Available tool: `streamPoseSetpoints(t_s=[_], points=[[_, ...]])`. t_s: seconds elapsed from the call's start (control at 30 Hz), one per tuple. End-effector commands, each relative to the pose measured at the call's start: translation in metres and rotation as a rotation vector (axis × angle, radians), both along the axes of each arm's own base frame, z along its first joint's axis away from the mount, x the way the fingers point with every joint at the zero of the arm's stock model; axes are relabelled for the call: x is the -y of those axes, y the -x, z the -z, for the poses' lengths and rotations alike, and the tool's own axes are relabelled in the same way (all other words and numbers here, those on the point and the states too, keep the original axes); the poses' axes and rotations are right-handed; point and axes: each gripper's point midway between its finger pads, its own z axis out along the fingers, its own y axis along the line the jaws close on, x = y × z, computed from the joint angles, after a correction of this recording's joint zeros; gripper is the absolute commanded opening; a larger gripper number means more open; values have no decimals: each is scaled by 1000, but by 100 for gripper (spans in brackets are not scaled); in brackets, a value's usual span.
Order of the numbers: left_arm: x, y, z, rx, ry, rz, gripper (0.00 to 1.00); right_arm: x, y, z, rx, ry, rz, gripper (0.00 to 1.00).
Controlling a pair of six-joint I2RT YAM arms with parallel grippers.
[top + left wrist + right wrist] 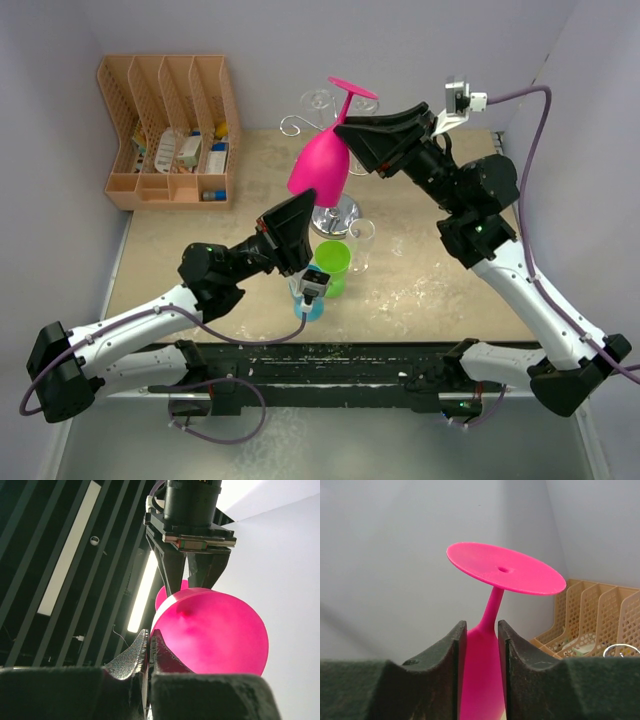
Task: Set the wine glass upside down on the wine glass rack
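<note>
The pink wine glass (320, 165) hangs upside down, foot up, tilted over the chrome wire rack (300, 125), whose round base (338, 216) shows under the bowl. My right gripper (352, 135) is part open around the glass where the bowl narrows to the stem; in the right wrist view the fingers (481, 627) are on both sides of the pink glass (480, 675). My left gripper (303, 205) points upward just below the bowl. Its jaws (149, 637) are shut on the thin rim of the pink bowl (215, 630).
An orange slotted organiser (170, 130) with small items stands at the back left and also shows in the right wrist view (590, 610). A green cup (333, 265), a blue cup (310, 305) and a clear glass (362, 240) stand in front of the rack. Walls are close on both sides.
</note>
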Motion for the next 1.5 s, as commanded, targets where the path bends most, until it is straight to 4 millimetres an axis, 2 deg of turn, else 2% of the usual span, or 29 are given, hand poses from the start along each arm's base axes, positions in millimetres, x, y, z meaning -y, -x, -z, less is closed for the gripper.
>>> streamPoseSetpoints(t_s=[0.0, 0.07, 0.13, 0.37, 0.6, 0.63, 0.67, 0.7, 0.73, 0.83, 0.93, 1.03, 1.13, 1.23, 1.47], points=[[-5, 14, -12, 73, 33, 12, 0, 5, 16, -30, 82, -73, -45, 37], [-4, 14, -11, 72, 30, 10, 0, 4, 16, -29, 79, -76, -53, 43], [-4, 13, -11, 70, 28, 7, 0, 3, 17, -30, 81, -78, -61, 40], [-3, 12, -12, 70, 28, 3, 0, 1, 17, -29, 90, -79, -71, 0], [-2, 11, -11, 70, 24, 4, 0, 4, 15, -30, 84, -95, -49, 0], [-2, 11, -11, 69, 24, 3, 3, 6, 16, -32, 84, -98, -46, 0], [-1, 11, -11, 68, 23, 4, 14, 9, 20, -36, 91, -101, -45, 0], [-2, 11, -11, 67, 23, 6, 27, 13, 20, -40, 98, -103, -21, 0], [-2, 11, -11, 65, 23, 5, 49, 22, 20, -47, 109, -102, 31, 0], [-3, 10, -12, 59, 27, 3, 77, 44, 21, -63, 139, -91, 154, 0], [-4, 9, -13, 52, 32, -1, 92, 65, 19, -75, 156, -80, 279, 0], [-8, 4, -12, 18, 43, -18, 97, 86, 15, -76, 154, -42, 401, 0], [-20, -8, -14, -68, 77, -60, 98, 105, 10, -61, 127, 38, 519, 0], [-37, -29, -16, -204, 129, -129, 99, 125, 11, -35, 80, 124, 614, 0], [-79, -92, -7, -664, 243, -296, 100, 167, 5, 50, -85, 294, 805, 0]])
